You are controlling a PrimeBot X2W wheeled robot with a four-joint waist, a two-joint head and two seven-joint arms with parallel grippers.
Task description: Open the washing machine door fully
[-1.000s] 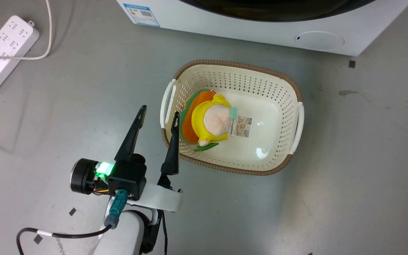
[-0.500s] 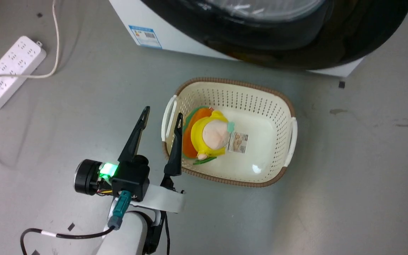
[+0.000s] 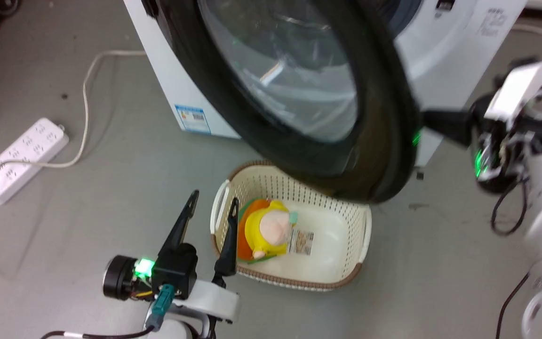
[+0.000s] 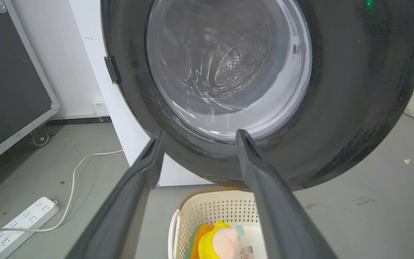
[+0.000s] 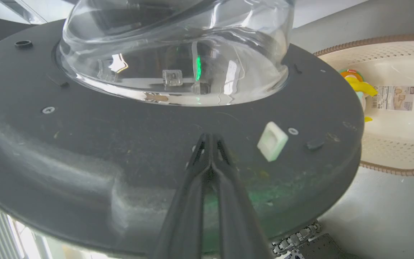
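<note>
Round black door swung out, right fingers pressed together on its inner face.

Far left in head view, a long white plastic power strip (image 3: pixel 19 160) on the grey floor. At lower left, left gripper (image 3: pixel 214 196), long dark fingers spread wide, pinching nothing, just beside a cream perforated plastic basket (image 3: pixel 271 188) holding a yellow and orange plush toy (image 3: pixel 271 228). Above, large round glossy black washing machine door (image 3: pixel 275 141) with clear bulging glass bowl, swung out from the big white front-loading washing machine (image 3: pixel 445 61), hanging over the basket's far rim. At right, right gripper (image 3: pixel 428 120), tips at the door's right edge. A second ago: head camera aimed lower, door shut against the machine front. Left wrist view: outer side of the door (image 4: pixel 354 90), well beyond the spread fingers. Right wrist view: dark inner side (image 5: pixel 120 136), closed tips touching it, just left of a small white square latch block (image 5: pixel 272 141).
</note>
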